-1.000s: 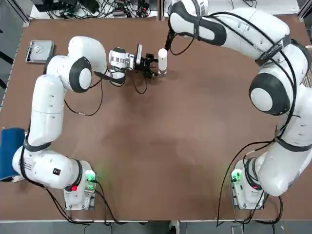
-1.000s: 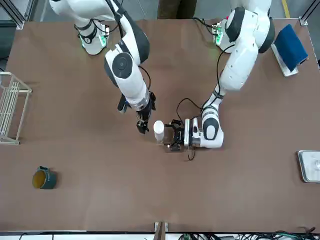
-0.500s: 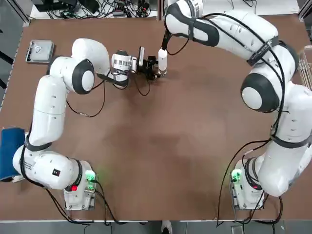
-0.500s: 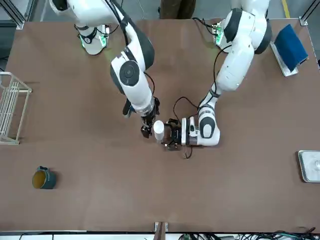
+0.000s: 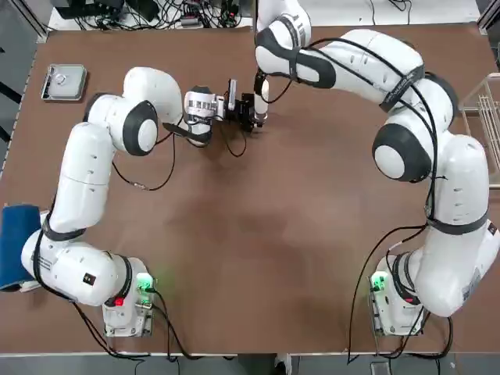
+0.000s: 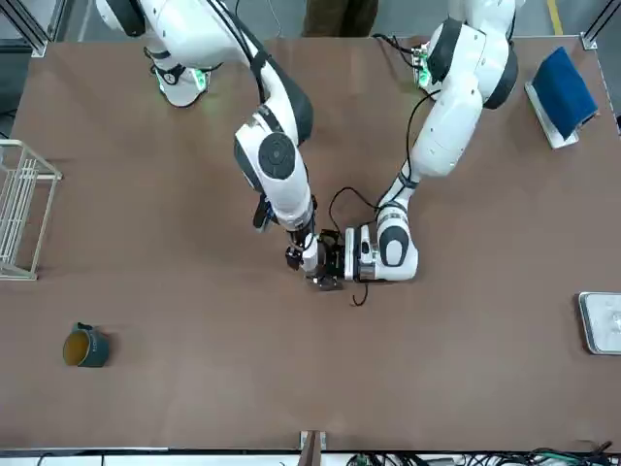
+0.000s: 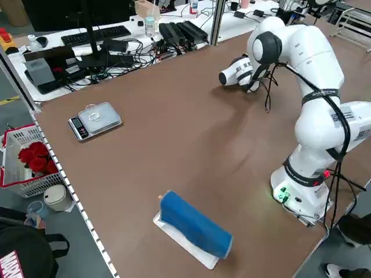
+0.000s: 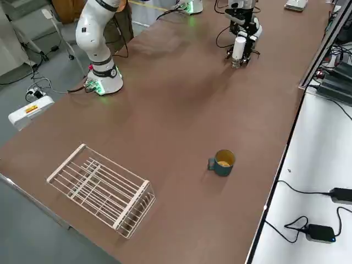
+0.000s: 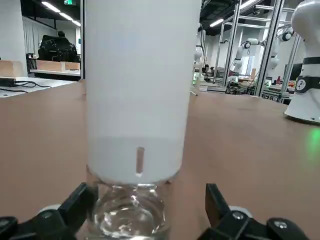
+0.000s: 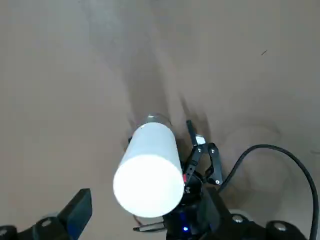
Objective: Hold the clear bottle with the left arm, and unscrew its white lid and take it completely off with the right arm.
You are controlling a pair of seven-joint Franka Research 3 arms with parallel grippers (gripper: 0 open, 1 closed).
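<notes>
White lid [image 10: 148,176] now beneath right tool [image 6: 297,255], left tool [image 5: 255,114] shifted right

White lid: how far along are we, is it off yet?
Done: the left gripper sits open around the clear bottle, which stands on the table. In hand: the right gripper hovers open above the white lid. Left: clamp the bottle, grip the lid, unscrew and lift it; it is still seated.

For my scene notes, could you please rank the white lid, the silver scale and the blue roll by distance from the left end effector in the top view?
1. Tall white cylindrical lid, right beside the left end effector.
2. Flat silver scale, far-left corner.
3. Blue roll, left edge, nearer the bases.
</notes>
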